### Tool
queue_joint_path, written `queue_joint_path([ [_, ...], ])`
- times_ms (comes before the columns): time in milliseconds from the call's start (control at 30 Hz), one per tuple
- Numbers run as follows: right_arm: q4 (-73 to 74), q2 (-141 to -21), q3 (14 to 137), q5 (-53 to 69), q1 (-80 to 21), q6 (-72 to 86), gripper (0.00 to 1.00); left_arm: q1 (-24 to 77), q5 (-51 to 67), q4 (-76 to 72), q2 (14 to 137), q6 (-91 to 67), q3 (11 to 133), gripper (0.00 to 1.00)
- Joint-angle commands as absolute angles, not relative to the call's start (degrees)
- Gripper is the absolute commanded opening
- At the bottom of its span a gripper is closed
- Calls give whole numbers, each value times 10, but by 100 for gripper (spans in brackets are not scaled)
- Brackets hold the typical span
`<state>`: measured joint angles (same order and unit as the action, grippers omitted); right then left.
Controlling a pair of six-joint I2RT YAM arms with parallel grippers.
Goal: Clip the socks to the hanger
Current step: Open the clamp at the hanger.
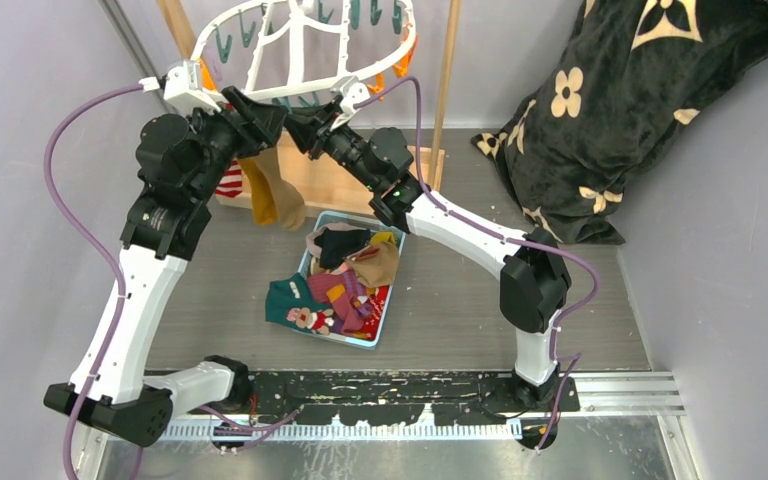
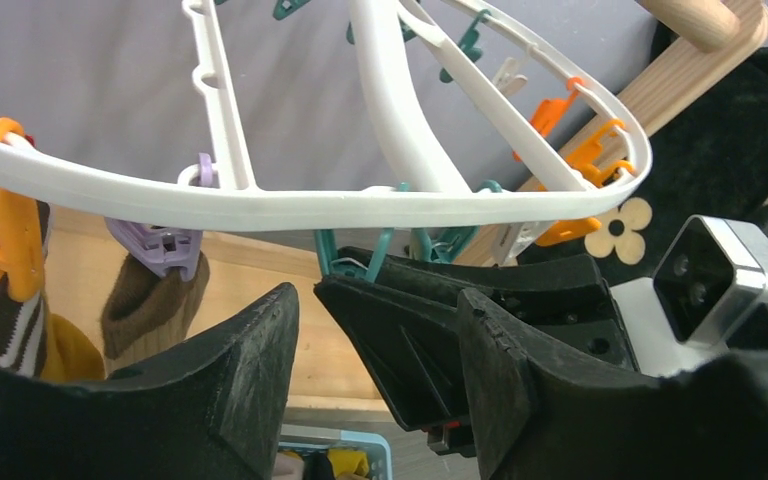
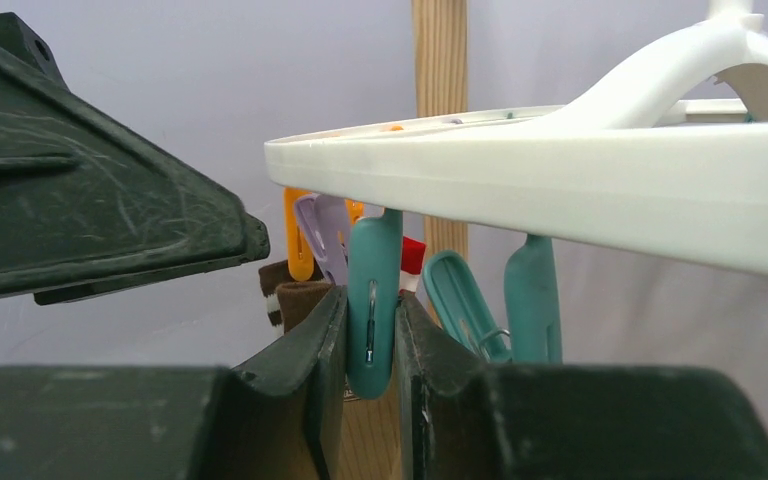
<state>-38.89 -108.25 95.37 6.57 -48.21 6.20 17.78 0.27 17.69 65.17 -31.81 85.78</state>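
Note:
The white oval hanger [image 1: 300,50] hangs at the back, with teal and orange clips round its rim. My right gripper [image 3: 372,300] is shut on a teal clip [image 3: 373,270] dangling under the near rim [image 3: 560,170]. My left gripper [image 2: 375,295] is open and empty just under the rim [image 2: 260,205], and the right gripper's finger [image 2: 410,340] sits between its jaws. A red-white striped sock [image 1: 230,180], a mustard sock [image 1: 260,195] and a tan-brown sock [image 1: 285,205] hang from clips. The brown one [image 2: 150,300] hangs from a purple clip [image 2: 160,245]. More socks [image 1: 345,280] lie in a basket.
The light blue basket [image 1: 360,341] stands mid-table, with a teal sock [image 1: 290,300] draped over its left edge. The wooden stand's post [image 1: 445,90] and base [image 1: 330,185] are behind the grippers. A black flower-patterned blanket [image 1: 620,120] lies at the back right.

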Motion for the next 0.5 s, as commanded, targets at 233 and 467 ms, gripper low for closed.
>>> queue_joint_path([
  [233, -406, -1043, 976, 110, -512, 65, 9, 179, -13, 141, 680, -338, 865, 49],
  [467, -404, -1039, 978, 115, -512, 70, 9, 169, -6, 132, 699, -356, 875, 48],
])
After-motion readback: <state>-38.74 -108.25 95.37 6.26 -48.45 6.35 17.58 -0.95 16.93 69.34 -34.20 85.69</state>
